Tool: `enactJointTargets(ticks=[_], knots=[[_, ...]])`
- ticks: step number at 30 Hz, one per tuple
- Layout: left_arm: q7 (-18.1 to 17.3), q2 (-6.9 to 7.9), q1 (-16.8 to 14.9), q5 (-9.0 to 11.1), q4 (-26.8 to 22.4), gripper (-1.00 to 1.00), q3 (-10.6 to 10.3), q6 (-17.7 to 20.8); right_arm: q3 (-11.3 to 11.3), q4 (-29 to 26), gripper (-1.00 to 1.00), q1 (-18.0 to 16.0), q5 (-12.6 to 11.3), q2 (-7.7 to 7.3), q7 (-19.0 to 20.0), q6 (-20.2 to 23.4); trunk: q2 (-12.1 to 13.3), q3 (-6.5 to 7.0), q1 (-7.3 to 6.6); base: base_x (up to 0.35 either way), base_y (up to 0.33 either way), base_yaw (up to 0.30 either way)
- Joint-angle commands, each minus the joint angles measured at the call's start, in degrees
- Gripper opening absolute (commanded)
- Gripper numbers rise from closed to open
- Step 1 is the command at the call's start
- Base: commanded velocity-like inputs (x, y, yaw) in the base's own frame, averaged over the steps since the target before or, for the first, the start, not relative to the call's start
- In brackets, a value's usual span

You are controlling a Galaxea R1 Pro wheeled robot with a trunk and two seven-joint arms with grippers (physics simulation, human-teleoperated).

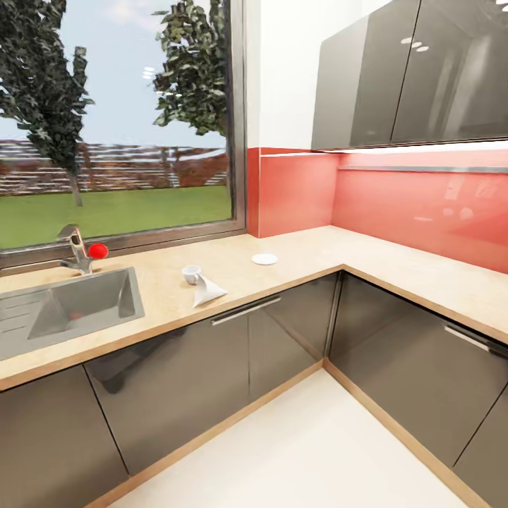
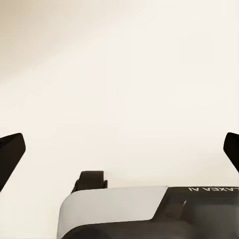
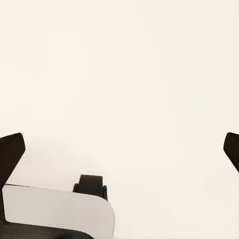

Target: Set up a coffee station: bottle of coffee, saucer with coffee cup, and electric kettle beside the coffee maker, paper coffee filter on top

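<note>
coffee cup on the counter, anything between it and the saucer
Nothing visible does. The coffee cup stands upright beside the paper coffee filter, and the saucer sits further along the countertop toward the corner, with bare surface between them.

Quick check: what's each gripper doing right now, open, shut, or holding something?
Left gripper: open, fingers spread wide, holding nothing.
Right gripper: open, fingers spread wide, holding nothing.
</note>
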Motion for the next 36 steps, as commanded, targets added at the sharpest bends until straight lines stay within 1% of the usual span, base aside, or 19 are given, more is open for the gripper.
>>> enactJointTargets(ticks=[1, 7, 10, 16, 29, 32, 36], knots=[[0.02, -0.03, 0.02, 0.01, -0.09, 1.0, 0.1, 0.03, 0.01, 0.02, 1.0, -0.03, 0.5, -0.02, -0.01, -0.14, -0.03, -0.05, 0.0, 0.0, 0.301, -0.006], [0.02, -0.03, 0.02, 0.01, -0.09, 1.0, 0.1, 0.03, 0.01, 0.02, 1.0, -0.03, 0.5, -0.02, -0.01, -0.15, -0.03, -0.05, 0.0, 0.0, 0.306, -0.012], [0.02, -0.03, 0.02, 0.02, -0.09, 1.0, 0.1, 0.03, 0.02, 0.02, 1.0, -0.03, 0.5, -0.02, -0.01, -0.11, -0.03, -0.05, 0.0, 0.0, 0.202, -0.159], [0.02, -0.03, 0.02, 0.08, -0.11, 1.0, 0.1, 0.03, 0.02, 0.02, 1.0, -0.03, 0.5, -0.02, -0.01, -0.09, -0.03, -0.05, 0.0, 0.0, 0.073, -0.223], [0.02, -0.03, 0.02, 0.09, -0.09, 1.0, 0.1, 0.03, 0.01, 0.02, 1.0, -0.03, 0.5, -0.02, -0.01, -0.08, -0.03, -0.05, 0.0, 0.0, 0.007, -0.261], [0.02, -0.03, 0.02, 0.08, -0.09, 1.0, 0.1, 0.03, -0.04, 0.02, 1.0, -0.03, 0.5, -0.03, -0.01, -0.08, -0.03, -0.05, 0.0, -0.042, 0.081, -0.123], [0.02, -0.03, 0.02, 0.03, -0.09, 1.0, 0.09, 0.03, -0.06, 0.05, 1.0, -0.03, 0.56, -0.09, 0.04, -0.06, -0.03, -0.05, 0.0, -0.072, 0.233, -0.033]])
